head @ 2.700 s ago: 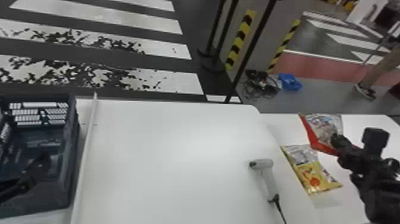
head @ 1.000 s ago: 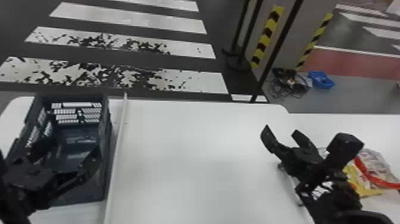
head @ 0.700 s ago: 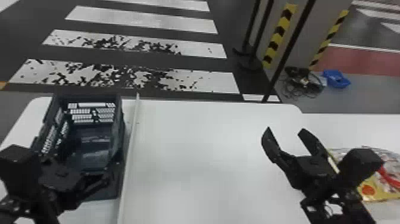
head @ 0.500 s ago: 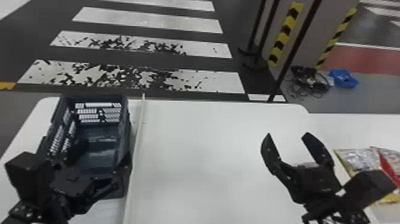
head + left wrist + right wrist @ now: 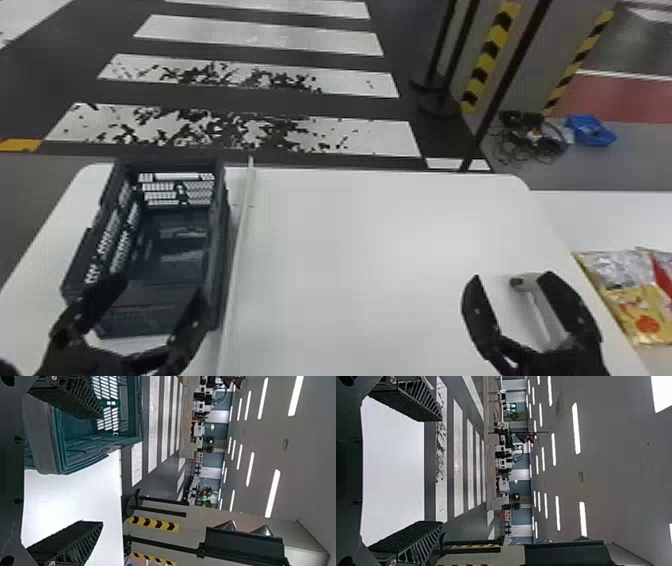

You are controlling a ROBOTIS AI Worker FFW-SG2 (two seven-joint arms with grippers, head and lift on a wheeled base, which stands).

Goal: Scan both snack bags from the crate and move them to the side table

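Red bag (image 5: 664,271) cut off, scanner (image 5: 540,306) partly hidden — side table (image 5: 610,215) cropped

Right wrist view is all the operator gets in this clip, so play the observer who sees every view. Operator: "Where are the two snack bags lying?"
Observer: Both lie on the side table, by the head view's right edge: the yellow snack bag, and next to it the red snack bag, partly cut off by the picture's edge.

Operator: My right pincer looks open. Where is the scanner?

Observer: In the head view, the scanner rests on the white table, partly hidden behind one of that pincer's fingers.
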